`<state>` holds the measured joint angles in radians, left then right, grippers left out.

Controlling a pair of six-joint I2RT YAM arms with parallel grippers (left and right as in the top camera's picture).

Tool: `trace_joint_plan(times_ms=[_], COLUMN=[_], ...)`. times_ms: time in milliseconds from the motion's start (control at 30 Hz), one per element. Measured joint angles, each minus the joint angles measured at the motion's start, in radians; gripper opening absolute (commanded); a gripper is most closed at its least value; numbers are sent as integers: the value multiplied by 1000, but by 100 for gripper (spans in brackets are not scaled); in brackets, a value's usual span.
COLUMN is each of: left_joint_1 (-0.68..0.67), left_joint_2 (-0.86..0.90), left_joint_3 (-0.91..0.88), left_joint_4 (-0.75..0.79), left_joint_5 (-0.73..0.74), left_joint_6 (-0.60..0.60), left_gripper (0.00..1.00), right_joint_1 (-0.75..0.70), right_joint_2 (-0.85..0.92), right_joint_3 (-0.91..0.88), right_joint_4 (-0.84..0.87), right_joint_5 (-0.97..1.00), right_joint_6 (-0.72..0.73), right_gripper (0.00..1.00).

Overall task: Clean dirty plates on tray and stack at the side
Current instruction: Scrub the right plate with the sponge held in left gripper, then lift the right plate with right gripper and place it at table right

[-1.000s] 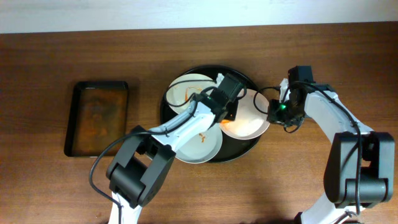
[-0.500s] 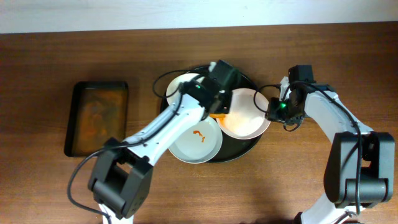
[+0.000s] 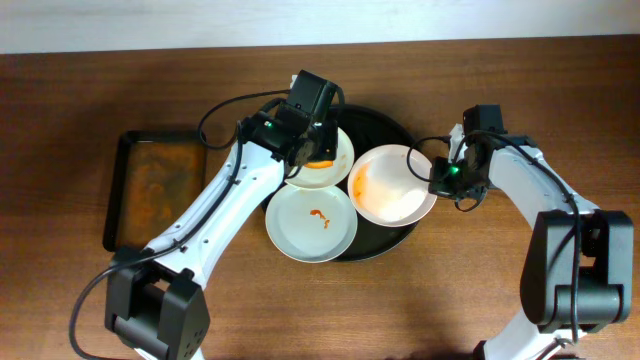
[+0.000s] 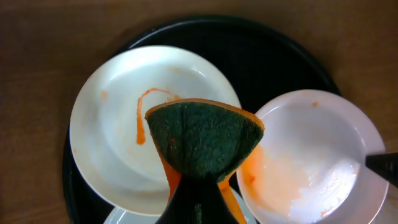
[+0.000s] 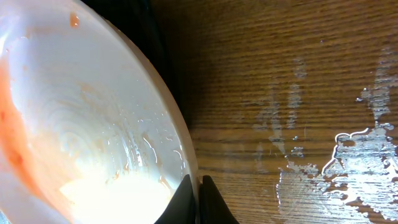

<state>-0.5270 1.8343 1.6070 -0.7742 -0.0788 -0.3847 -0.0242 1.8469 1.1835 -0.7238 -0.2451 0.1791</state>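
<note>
Brown wooden table (image 3: 80, 90) — a round black tray (image 3: 385, 125) sits mid-table, a rectangular dark pan (image 3: 125, 200) well to its left, wet streaks (image 5: 298, 180) beside the tray.

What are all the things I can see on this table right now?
table: one, brown wood, under everything.
round tray: one, black, mid-table.
back plate: one, white, orange streak, on the round tray.
front plate: one, white, orange squiggle, the tray's front-left.
right plate: one, white, orange smear, the tray's right.
rectangular tray: one, dark, brownish inside, far left.
sponge: one, green and orange, above the back plate.
water patches: several, clear, beside the right plate.
left gripper: black, holding the sponge.
right gripper: black, pinching the right plate's rim.
</note>
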Motion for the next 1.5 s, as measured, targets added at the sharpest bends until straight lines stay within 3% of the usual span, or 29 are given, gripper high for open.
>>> trace_joint_plan(times_ms=[233, 433, 767, 967, 1167, 1500], left_joint_1=[17, 76, 102, 102, 102, 102], left_joint_2=[0, 0, 0, 0, 0, 0], left_joint_3=[0, 0, 0, 0, 0, 0], left_joint_4=[-26, -32, -34, -34, -35, -51], left_joint_5=[1, 4, 16, 19, 19, 19], left_joint_6=[0, 0, 0, 0, 0, 0], left_gripper=[1, 1, 0, 0, 1, 0], right_joint_1=[0, 31, 380, 528, 602, 665], right_joint_2=[-25, -172, -226, -226, -226, -226], right_joint_3=[60, 146, 170, 170, 170, 170], right_joint_4=[-132, -166, -206, -204, -204, -204], right_joint_5=[98, 299, 881, 1130, 1314, 1457], right_joint_6=[-13, -49, -38, -3, 3, 5], right_gripper=[4, 4, 4, 4, 4, 4])
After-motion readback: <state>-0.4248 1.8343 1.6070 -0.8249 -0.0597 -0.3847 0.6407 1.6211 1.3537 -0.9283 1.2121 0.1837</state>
